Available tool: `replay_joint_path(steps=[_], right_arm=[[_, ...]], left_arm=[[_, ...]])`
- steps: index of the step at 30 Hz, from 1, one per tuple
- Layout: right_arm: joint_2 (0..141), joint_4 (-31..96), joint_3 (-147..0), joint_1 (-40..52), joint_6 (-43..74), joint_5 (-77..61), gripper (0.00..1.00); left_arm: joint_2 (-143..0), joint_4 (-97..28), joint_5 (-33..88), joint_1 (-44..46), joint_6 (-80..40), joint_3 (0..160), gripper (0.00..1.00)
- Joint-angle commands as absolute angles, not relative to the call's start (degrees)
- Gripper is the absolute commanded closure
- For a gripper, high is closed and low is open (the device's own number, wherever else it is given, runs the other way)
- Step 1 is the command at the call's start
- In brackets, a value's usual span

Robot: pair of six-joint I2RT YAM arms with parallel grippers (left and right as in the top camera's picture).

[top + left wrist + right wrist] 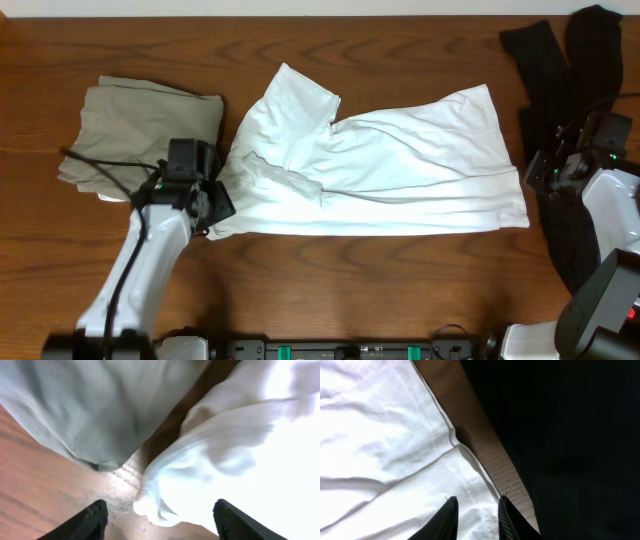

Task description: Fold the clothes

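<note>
Soft, light and limp, the white T-shirt (400, 170) lies spread mid-surface (330, 290), likely best pinched at its 2 ends' corners, where the left pincer (160, 510) gapes wide by a bunched edge and the right pincer (477, 505) stands narrowly parted, gripping nothing.

T-shirt (400, 170) ctr, other garment (140, 125) L

table (400, 290) holds white shirt (400, 170), olive cloth (140, 125), black cloth (550, 60).

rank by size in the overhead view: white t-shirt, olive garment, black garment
1. white t-shirt
2-3. olive garment and black garment: look alike; the right arm hides part of the black one
</note>
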State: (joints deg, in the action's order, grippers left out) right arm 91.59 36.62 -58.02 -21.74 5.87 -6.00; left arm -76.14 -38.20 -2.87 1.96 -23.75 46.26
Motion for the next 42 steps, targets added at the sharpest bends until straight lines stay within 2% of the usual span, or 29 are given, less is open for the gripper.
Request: replay_joint_path(steps=[1,7,10,21,33,38,42], right_arm=[[92.3,36.8,-58.3,-22.4,5.0,-7.0,0.74],[94.0,35.9,-58.3,-21.9,2.0,-15.5,0.78],[94.0,35.0,-58.4,-20.4,1.0,-17.7,0.77],[94.8,36.7,-58.4,-12.7,-1.4,-13.3,0.74],[104.0,37.1,-58.4,-12.7,-1.4,-11.8,0.73],[107.7,39.4,-58.4,-12.8,-1.3,-9.6,0.71],[108.0,43.4,-58.4,-13.5,-1.1,-4.6,0.73]], left_arm=[[-73.9,-36.4,1.3,1.7,-22.9,46.1,0.27],[-74.7,-27.1,11.6,3.9,-19.0,46.1,0.31],[-74.8,-23.1,11.5,5.7,-17.6,46.1,0.36],[-84.0,-15.3,11.6,10.9,-17.6,46.1,0.37],[-94.7,-19.3,11.6,12.6,-17.8,46.1,0.37],[-94.7,-26.3,11.6,12.6,-18.5,46.1,0.36],[-94.7,-32.3,11.6,12.6,-18.5,46.1,0.36]])
